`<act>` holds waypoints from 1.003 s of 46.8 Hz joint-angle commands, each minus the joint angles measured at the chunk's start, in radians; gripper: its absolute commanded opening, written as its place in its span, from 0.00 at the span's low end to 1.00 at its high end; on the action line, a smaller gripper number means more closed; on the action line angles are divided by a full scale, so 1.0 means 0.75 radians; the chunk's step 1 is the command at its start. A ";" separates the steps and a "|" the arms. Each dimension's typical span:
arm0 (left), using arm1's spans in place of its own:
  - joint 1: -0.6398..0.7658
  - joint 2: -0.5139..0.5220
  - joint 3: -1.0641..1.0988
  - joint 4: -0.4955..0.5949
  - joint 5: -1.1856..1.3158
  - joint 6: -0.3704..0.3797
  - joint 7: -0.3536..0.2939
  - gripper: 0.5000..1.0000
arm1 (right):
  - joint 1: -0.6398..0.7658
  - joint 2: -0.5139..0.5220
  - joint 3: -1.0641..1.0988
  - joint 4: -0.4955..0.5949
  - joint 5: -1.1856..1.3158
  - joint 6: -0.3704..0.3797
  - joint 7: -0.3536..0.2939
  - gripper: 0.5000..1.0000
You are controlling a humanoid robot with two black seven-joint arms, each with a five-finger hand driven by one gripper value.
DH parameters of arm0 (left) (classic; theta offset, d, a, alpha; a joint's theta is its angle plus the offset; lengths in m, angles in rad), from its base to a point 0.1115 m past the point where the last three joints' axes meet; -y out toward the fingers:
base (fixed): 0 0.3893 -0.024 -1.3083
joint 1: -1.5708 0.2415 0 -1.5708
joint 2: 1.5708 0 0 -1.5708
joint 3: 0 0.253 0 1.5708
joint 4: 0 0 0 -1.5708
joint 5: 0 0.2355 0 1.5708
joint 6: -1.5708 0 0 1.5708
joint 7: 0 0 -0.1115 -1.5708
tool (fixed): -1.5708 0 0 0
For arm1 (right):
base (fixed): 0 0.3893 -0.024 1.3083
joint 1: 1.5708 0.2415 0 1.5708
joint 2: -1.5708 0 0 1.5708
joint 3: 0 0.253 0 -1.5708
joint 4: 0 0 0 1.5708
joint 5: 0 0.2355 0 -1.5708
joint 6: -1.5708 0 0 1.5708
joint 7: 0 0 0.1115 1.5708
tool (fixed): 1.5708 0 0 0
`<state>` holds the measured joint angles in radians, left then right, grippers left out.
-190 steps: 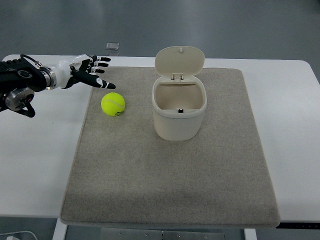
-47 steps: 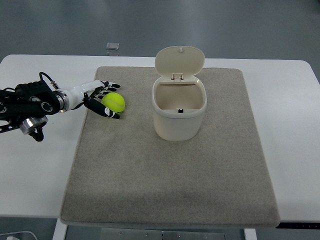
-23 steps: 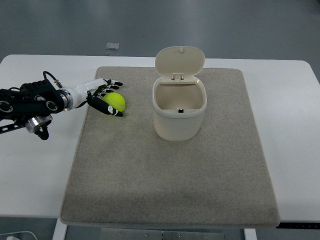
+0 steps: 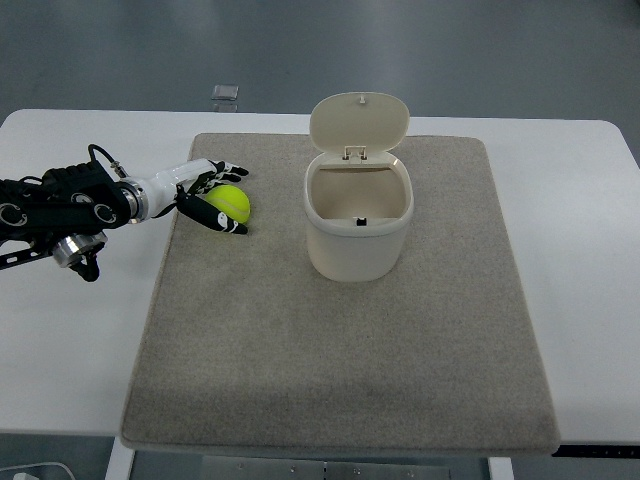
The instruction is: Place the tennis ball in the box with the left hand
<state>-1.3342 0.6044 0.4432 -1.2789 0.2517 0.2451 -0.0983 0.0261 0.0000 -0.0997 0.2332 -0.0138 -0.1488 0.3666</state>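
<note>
I see the left robot hand [image 4: 205, 196] cupped around the tennis ball [image 4: 229, 205] on the mat's [image 4: 340, 340] far left. To its right, the box [image 4: 357, 232] stands open-lidded, nothing visible inside.

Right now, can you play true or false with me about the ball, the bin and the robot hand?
1. The ball is inside the bin. False: it lies on the mat, left of the bin.
2. The bin's lid is open. True.
3. The left robot hand is at the ball. True.
4. The ball is red. False: it is yellow-green.
5. A right robot hand is reaching in. False: none is in view.
</note>
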 commanded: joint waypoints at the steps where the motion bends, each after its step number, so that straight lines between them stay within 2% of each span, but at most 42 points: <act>1: -0.001 0.000 0.002 -0.001 0.000 -0.004 0.000 0.31 | 0.000 0.000 0.000 0.000 0.000 0.000 0.000 0.88; 3: -0.001 0.000 0.002 -0.001 0.000 -0.006 -0.002 0.20 | 0.000 0.000 0.000 0.000 0.000 0.000 0.000 0.88; 9: -0.007 0.008 0.004 -0.017 0.000 -0.006 -0.002 0.00 | 0.000 0.000 0.000 0.000 0.000 0.000 0.000 0.88; 21: -0.005 0.016 0.008 -0.017 0.000 -0.002 0.000 0.00 | 0.000 0.000 0.000 0.000 0.000 0.000 0.000 0.88; 22: -0.005 0.016 0.006 -0.015 0.000 0.000 0.000 0.10 | 0.000 0.000 0.000 0.000 0.000 0.000 0.000 0.88; 25: -0.005 0.016 0.000 -0.011 -0.002 0.011 -0.002 0.66 | 0.000 0.000 0.000 0.000 0.000 0.000 0.000 0.88; 26: -0.005 0.016 -0.004 -0.011 -0.002 0.015 -0.002 0.80 | 0.000 0.000 0.000 0.000 0.000 0.000 0.000 0.88; 27: -0.007 0.016 -0.006 -0.011 -0.004 0.023 -0.002 0.89 | 0.000 0.000 0.000 0.000 0.000 0.000 0.000 0.88; 28: -0.009 0.018 -0.012 -0.011 -0.004 0.029 -0.002 0.94 | 0.000 0.000 0.000 0.000 0.000 0.000 0.000 0.88; 31: -0.011 0.022 -0.030 -0.021 -0.006 0.033 0.000 0.98 | 0.000 0.000 0.000 0.000 0.000 0.000 0.000 0.88; 41: -0.082 0.092 -0.030 -0.084 -0.015 0.025 0.002 0.98 | 0.000 0.000 0.000 0.000 0.000 0.000 0.000 0.88; 47: -0.129 0.153 -0.016 -0.178 -0.015 0.029 0.010 0.98 | 0.000 0.000 0.000 0.000 0.000 0.000 0.000 0.88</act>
<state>-1.4136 0.6956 0.4231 -1.3723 0.2412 0.2636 -0.0954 0.0262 0.0000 -0.0997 0.2332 -0.0139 -0.1488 0.3667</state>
